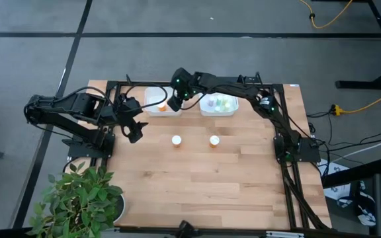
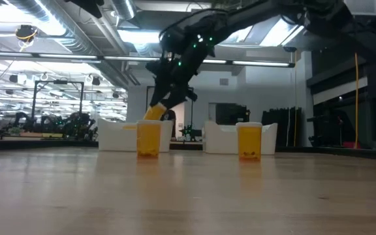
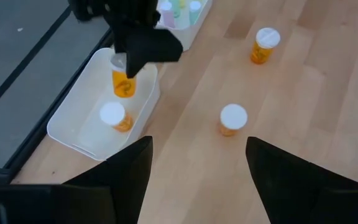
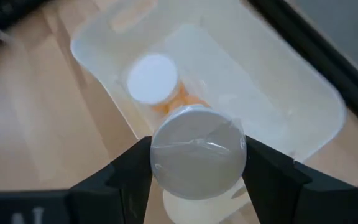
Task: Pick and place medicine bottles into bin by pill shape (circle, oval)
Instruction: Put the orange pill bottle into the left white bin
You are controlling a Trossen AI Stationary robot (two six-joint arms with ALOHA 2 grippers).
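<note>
Holding an orange bottle [image 3: 123, 84] over the left bin [image 1: 152, 109], your right arm is in the placing step of the sort, and you are close to finishing it. By my judgement the next move needs only a short descent and then a release, so that the bottle falls inside the walls and not on the rim.

Start with the table [image 1: 230, 185]: it carries two white bins at the far edge. The left bin already has one orange bottle [image 3: 115, 116] with a white cap lying in it. The right bin [image 1: 218, 106] holds several pale green bottles [image 1: 222, 102].

Your right arm reaches across from its base at the right side of the table, stretched far over to the left bin, with the wrist bent downward. The right gripper [image 4: 197, 162] is clenched on the held bottle, its two fingers pressing the cap from both sides; the bottle hangs tilted above the inside of the bin.

Your left arm waits folded at the left edge of the table. The left gripper [image 3: 197, 171] stands released, with nothing between its fingers.

Two orange bottles remain upright on the wood, near the bins: one [image 1: 176, 140] in front of the left bin, the other [image 1: 214, 140] in front of the right bin. They are well apart from each other.
</note>
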